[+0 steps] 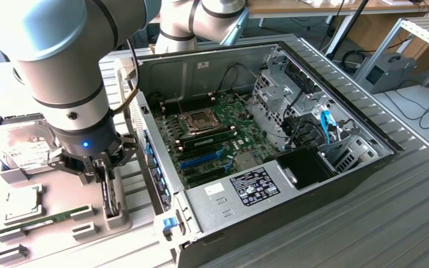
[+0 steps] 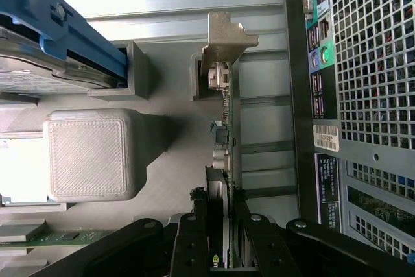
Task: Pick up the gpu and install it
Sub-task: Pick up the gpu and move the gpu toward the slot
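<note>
Gripper [image 2: 219, 215] looks clamped on the gpu [image 2: 224, 121] standing edge-on in its stand [image 1: 114, 216], so I'd pull straight up, slow, w/o twisting the card

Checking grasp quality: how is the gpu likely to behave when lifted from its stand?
The gpu is a thin board standing edge-on, so probably stiff and light, yet fragile at exposed components. Its metal bracket sits at one end, away from the claw, so it may tilt slightly. The slotted stand could bind.
</note>
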You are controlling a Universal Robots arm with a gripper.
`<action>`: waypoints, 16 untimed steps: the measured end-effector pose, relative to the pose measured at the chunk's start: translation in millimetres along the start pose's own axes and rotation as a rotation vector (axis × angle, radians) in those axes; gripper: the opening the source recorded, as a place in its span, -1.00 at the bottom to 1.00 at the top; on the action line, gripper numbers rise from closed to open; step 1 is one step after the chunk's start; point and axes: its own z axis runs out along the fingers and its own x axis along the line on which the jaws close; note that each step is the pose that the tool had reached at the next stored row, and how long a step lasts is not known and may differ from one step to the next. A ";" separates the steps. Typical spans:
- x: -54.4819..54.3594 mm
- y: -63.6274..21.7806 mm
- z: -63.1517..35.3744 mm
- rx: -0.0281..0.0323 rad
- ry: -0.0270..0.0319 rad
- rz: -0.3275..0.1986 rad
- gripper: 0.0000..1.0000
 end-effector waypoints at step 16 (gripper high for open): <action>-0.1 0.2 -3.9 0.0008 0.0002 0.000 -0.47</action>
